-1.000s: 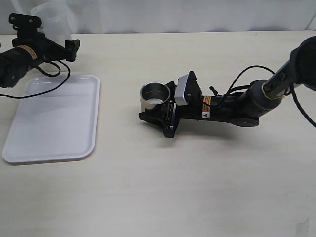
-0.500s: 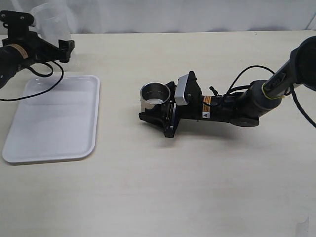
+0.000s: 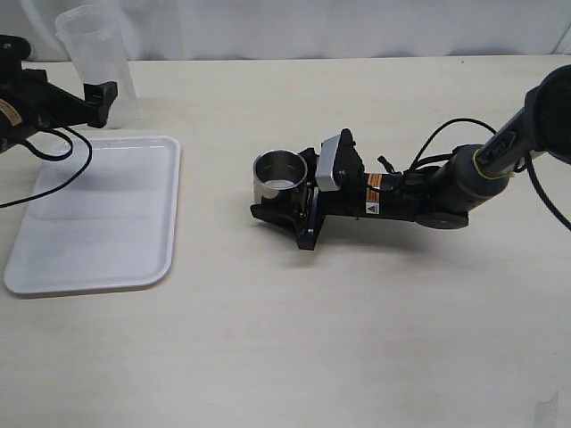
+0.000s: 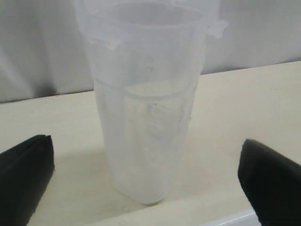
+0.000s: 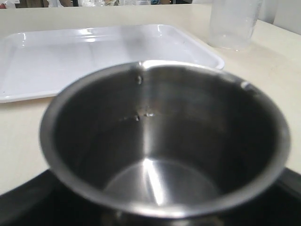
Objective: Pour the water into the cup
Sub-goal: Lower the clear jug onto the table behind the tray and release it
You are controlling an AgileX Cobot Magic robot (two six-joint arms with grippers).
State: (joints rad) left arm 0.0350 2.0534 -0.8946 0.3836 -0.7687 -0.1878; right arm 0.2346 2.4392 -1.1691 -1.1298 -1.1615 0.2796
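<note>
The steel cup [image 3: 280, 176] stands mid-table with my right gripper [image 3: 278, 216] shut on its base; it fills the right wrist view [image 5: 164, 117], shiny inside, with dark jaws at both lower sides. The translucent plastic beaker [image 3: 94, 58] stands upright at the far left. In the left wrist view the beaker [image 4: 148, 103] stands alone, with a faint curved line seen across its wall. My left gripper [image 3: 100, 93] is open and empty just in front of it; its dark fingers [image 4: 23, 181] stand wide apart, clear of the beaker.
A white tray [image 3: 53, 267] lies on the table at the left, in front of the beaker; it also shows behind the cup in the right wrist view [image 5: 47, 61], with the beaker [image 5: 233, 23] beyond it. A cable hangs from the left arm over the tray.
My left arm has drawn back to the left, away from the beaker, which stays standing in place. The right gripper and the cup have not moved.
</note>
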